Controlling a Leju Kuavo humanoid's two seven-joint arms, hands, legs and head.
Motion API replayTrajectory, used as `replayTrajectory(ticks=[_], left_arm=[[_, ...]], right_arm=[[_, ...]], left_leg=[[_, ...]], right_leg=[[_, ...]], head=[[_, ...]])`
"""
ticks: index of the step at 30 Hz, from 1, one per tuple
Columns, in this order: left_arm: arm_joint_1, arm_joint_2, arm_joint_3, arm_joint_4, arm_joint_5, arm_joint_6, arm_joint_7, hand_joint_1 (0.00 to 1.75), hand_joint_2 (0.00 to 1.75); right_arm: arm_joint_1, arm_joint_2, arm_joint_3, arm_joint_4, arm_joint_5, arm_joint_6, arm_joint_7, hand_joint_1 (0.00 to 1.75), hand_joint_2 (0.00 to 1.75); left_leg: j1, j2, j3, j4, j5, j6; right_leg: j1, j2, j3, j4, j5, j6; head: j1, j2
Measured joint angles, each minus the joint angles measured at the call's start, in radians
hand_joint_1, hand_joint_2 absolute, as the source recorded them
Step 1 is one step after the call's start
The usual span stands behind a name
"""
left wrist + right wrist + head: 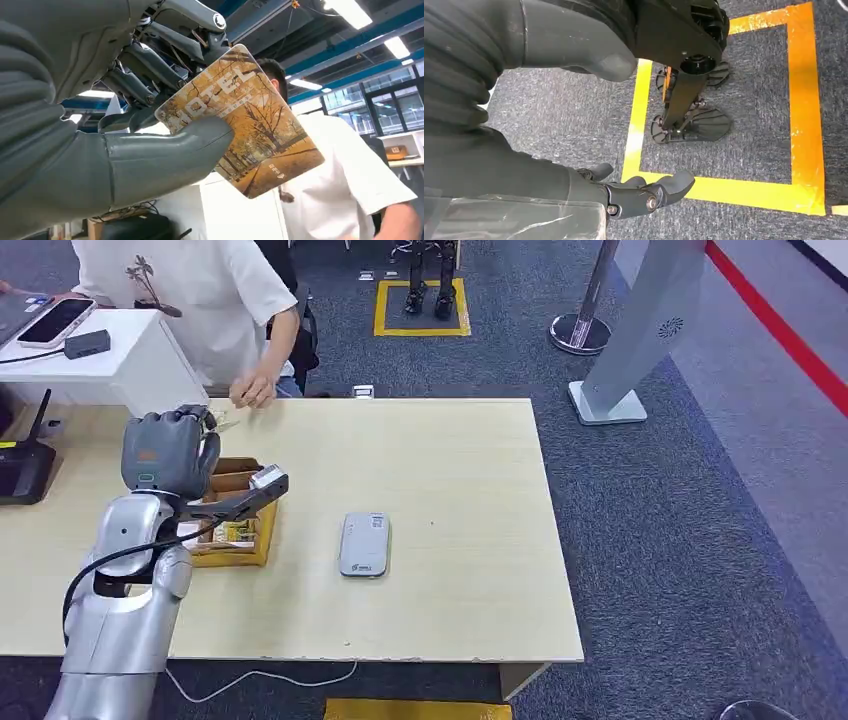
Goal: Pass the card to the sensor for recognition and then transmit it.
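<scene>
Looking down from the head view, the left robot hand (170, 452) is raised above the pale wooden counter (450, 500), just over a shallow yellow-rimmed cardboard tray (240, 540) that holds a few small items too blurred to count. One flat grey rounded-rectangle sensor pad (364, 543) lies on the counter to the right of the tray, apart from the hand. One person in a white T-shirt (200, 290) leans at the far edge, a hand resting on the counter. A black router (25, 465) sits at the left edge.

In the left wrist view, the same hand pinches one glossy plastic hotel card printed with autumn trees (250, 120) between its thick grey thumb (170, 155) and the dark fingers (145, 65) behind it, so the pick-up looks done. Presenting the card to the sensor and handing it on are, as I judge it, both left to do.

In the right wrist view, the right robot hand (634, 192) hangs over grey carpet marked with one yellow tape square (804, 120), fingers loosely curled and holding nothing.
</scene>
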Motion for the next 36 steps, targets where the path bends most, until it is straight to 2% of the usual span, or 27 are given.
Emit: replayTrajectory(ticks=[6, 10, 15, 26, 36], left_arm=[[0.006, -0.007, 0.000, 0.006, -0.013, 0.007, -0.002, 1.75, 1.75], [0.015, -0.020, -0.016, 0.028, -0.014, 0.038, -0.002, 1.75, 1.75], [0.016, -0.032, -0.081, 0.074, -0.014, 0.077, -0.003, 1.75, 1.75], [0.053, -0.061, -0.208, 0.162, -0.014, 0.154, -0.054, 1.75, 1.75], [0.079, -0.067, -0.270, 0.205, -0.014, 0.172, -0.061, 1.75, 1.75]], right_arm=[[-0.006, 0.002, -0.001, 0.000, 0.017, 0.000, 0.003, 0.00, 1.75], [-0.016, 0.002, -0.001, 0.000, 0.036, 0.000, 0.006, 0.00, 1.75], [-0.028, 0.002, -0.001, 0.000, 0.051, 0.000, 0.009, 0.00, 1.75], [-0.043, 0.002, -0.001, 0.000, 0.069, 0.000, 0.012, 0.00, 1.75], [-0.043, 0.002, -0.001, 0.000, 0.073, 0.000, 0.011, 0.00, 1.75]], left_leg=[[0.000, 0.000, 0.000, 0.000, 0.000, 0.000], [0.000, 0.000, 0.000, 0.000, 0.000, 0.000], [-0.001, 0.000, 0.000, 0.000, 0.000, 0.000], [-0.001, 0.000, 0.000, 0.000, 0.000, 0.000], [-0.001, 0.000, 0.000, 0.000, 0.000, 0.000]], right_leg=[[0.000, 0.000, 0.000, 0.000, 0.000, 0.000], [0.000, 0.000, 0.000, 0.000, 0.000, 0.000], [0.000, 0.000, 0.000, 0.000, 0.000, 0.000], [0.000, 0.000, 0.000, 0.000, 0.000, 0.000], [0.000, 0.000, 0.000, 0.000, 0.000, 0.000]], head=[[0.000, 0.000], [0.000, 0.000], [0.000, 0.000], [0.000, 0.000], [0.000, 0.000]])
